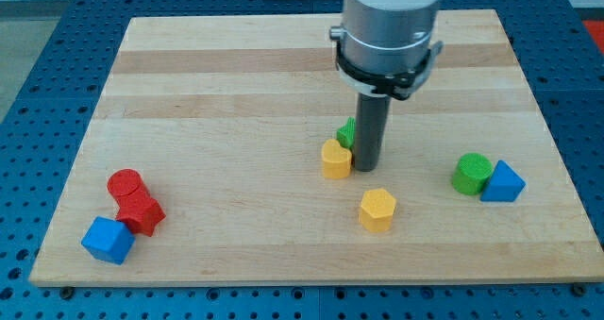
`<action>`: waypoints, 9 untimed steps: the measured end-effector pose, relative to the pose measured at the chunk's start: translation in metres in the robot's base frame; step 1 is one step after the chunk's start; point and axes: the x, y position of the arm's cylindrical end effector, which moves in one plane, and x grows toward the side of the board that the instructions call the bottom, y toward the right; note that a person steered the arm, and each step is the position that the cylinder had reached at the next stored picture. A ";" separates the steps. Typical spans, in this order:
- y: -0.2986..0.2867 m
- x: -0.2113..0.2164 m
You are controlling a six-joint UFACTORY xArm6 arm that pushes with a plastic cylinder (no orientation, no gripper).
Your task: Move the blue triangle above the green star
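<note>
Camera view is showing my tip [366, 168] sitting mid-desk [236, 122] with no gripper to open, touching the half-hidden green star [347, 131] and well apart from the blue triangle [503, 182] waiting unmoved at the view's right, so everything's still to do.

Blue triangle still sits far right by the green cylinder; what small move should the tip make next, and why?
Probably slide my tip toward the view's right, past the blue triangle. My tip sits beside the green star and a yellow block, away from the triangle, which touches the green cylinder.
</note>
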 end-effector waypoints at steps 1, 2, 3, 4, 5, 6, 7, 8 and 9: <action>-0.009 -0.017; -0.014 -0.040; -0.014 -0.053; -0.014 -0.040; -0.011 -0.019; 0.008 0.000; 0.025 0.026; 0.053 0.055; 0.089 0.075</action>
